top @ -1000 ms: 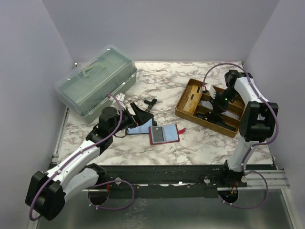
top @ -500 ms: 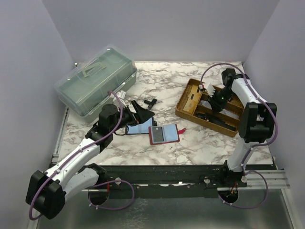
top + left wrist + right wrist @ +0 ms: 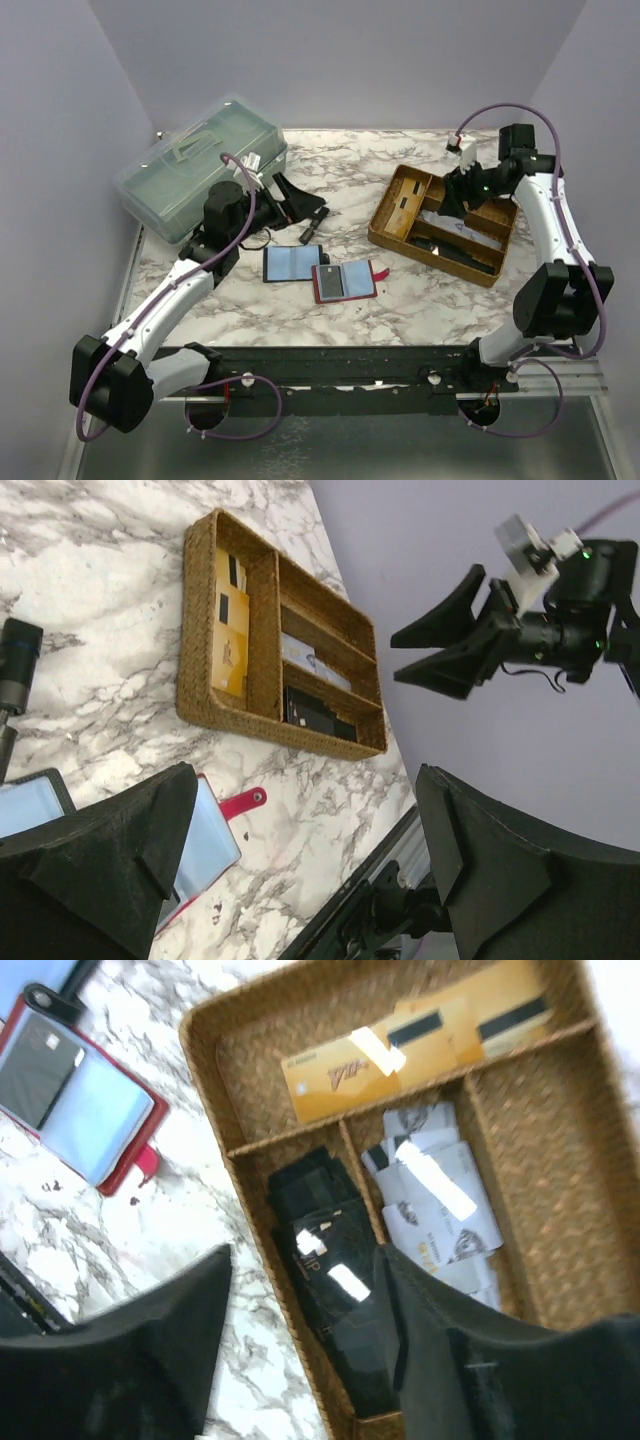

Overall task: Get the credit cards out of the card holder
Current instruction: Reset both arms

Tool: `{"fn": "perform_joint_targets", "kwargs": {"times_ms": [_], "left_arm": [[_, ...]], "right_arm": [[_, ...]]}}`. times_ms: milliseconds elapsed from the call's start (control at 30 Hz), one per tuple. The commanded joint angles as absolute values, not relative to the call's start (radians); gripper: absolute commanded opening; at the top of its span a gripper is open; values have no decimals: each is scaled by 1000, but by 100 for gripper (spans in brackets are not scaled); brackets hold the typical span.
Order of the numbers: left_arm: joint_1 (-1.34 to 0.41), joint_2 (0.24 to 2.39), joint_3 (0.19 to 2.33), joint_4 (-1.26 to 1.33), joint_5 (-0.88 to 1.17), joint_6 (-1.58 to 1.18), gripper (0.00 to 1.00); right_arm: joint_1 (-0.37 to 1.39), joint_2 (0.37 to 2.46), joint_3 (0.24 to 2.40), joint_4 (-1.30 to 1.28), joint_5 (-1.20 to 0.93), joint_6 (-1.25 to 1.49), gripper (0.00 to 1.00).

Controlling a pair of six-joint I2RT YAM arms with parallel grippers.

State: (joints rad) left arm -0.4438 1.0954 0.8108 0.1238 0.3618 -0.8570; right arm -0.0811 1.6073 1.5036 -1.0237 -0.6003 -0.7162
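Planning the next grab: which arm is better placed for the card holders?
Left. The left gripper, open, hangs near the black card holder; the right gripper is over the woven tray.

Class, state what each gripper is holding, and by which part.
Nothing: the left gripper and the right gripper are both open and empty.

top: bright, even, soft shadows on bench [image 3: 350, 165] | left wrist: sharp, left tool [image 3: 305, 790] dark, unlit | right wrist: fingers blurred, white glare patches on white cards [image 3: 440, 1210]
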Motion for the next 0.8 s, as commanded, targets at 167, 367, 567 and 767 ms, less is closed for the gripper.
{"fn": "perform_joint_targets", "kwargs": {"times_ms": [167,367,567,767], "left_arm": [[-263,1181,1107,-162,371,-799,99],[-201,1200,1256,-403,229,-652,99],[-187,1202,1337,-508,189,-549,99],[-176,1190,1323,-513,196,-553,99]], "right_arm": [[-384,1365,1458,-661,-971,-285,99],[-621,1389,1440,-492,-1186,101,99],[-620,1300,1348,-316,-1044,217,99],[-618,1364,1413,-407,-1009,252,99]]}}
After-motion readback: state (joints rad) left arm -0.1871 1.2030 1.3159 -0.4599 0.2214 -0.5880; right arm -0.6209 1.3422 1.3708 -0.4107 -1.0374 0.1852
